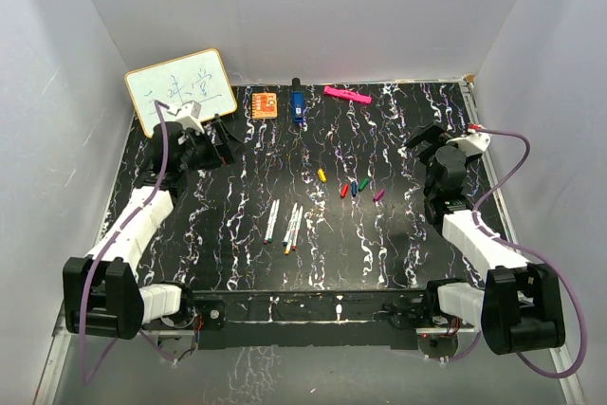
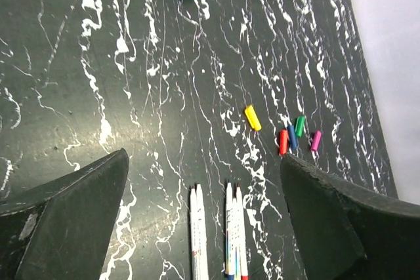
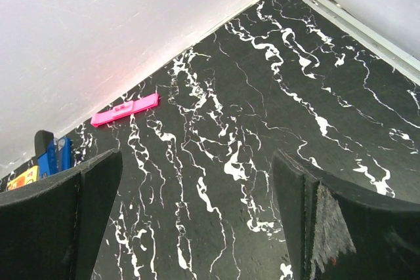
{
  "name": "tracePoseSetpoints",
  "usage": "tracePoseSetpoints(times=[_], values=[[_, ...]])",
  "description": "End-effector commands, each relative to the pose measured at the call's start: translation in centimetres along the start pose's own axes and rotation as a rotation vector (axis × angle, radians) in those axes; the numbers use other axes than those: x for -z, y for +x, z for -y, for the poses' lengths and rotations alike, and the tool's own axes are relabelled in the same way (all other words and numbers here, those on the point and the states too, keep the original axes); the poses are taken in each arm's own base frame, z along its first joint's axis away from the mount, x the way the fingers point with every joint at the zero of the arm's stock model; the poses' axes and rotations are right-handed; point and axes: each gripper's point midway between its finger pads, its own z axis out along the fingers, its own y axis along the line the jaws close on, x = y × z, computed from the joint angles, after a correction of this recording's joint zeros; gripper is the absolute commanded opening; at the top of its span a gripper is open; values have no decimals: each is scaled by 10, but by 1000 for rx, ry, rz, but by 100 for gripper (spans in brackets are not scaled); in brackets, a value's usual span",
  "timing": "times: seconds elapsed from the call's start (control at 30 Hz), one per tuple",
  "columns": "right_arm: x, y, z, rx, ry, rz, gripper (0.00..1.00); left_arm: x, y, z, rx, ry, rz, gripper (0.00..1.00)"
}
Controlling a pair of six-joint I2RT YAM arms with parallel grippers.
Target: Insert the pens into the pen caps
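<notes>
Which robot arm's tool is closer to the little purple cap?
Right. The right tool hangs a short way behind and to the right of the purple cap. The left tool is far off on the other side, past the pens.

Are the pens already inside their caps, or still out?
Out. The pens lie bare side by side; the pen caps lie loose, apart from them, none on a pen.

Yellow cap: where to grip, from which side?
Probably across the middle of the yellow cap, coming straight down from above and closing on its short width. It lies flat on the table, apart from the other caps, so both long flanks are free.
</notes>
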Motion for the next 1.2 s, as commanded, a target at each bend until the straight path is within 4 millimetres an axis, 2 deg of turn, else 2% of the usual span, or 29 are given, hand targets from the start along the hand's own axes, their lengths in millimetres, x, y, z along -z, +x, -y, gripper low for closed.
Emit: tracePoseSetpoints(times=[0.0, 0.17, 0.3, 0.4, 0.53, 0.7, 0.77, 0.83, 0.9, 1.17], values=[[4, -27, -3, -45, -7, 95, 95, -4, 24, 10, -84, -7, -77, 98], [0, -20, -2, 0, 8, 47, 94, -7, 49, 6, -250, -200, -185, 98], [-4, -15, -9, 19, -13, 12, 92, -10, 89, 10, -259, -231, -297, 99], [-2, -16, -11, 14, -27, 11, 92, -8, 112, -4, -248, -330, -354, 99], [0, -16, -13, -1, -40, 12, 92, -2, 137, -16, -268, -408, -464, 99], [2, -10, -19, -16, -82, -8, 92, 6, 162, -16, -345, -475, -578, 98], [2, -7, -18, -17, -83, -17, 92, 7, 169, -20, -340, -495, -598, 92], [1, -4, -18, -14, -83, -25, 92, 6, 173, -21, -331, -498, -607, 78], [1, -2, -18, -12, -84, -30, 92, 5, 177, -19, -317, -483, -617, 70], [-1, 6, -20, -18, -95, -54, 94, 9, 185, -19, -295, -469, -631, 59]])
